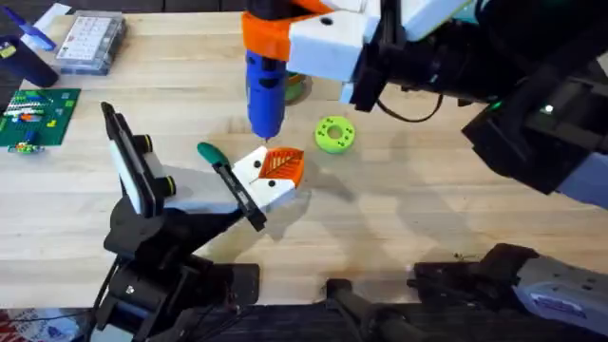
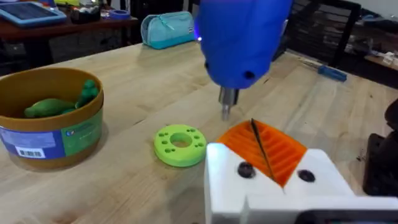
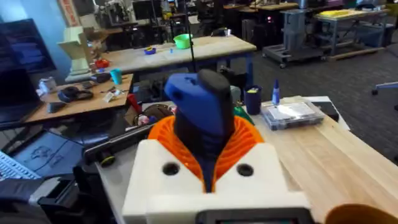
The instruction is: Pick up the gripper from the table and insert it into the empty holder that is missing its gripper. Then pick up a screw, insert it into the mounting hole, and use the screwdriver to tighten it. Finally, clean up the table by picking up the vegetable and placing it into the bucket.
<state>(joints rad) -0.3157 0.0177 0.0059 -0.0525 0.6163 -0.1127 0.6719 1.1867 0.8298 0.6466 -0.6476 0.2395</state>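
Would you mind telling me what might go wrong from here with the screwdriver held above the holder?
1. The screwdriver bit hangs just above the orange gripper seated in the white holder. If it is off the mounting hole, it may come down on the ribbed face and slip.
2. The green disc lies close beside the holder, so a sideways slip could knock it.
3. The bucket, already holding some green items, stands near the screwdriver and could be bumped.
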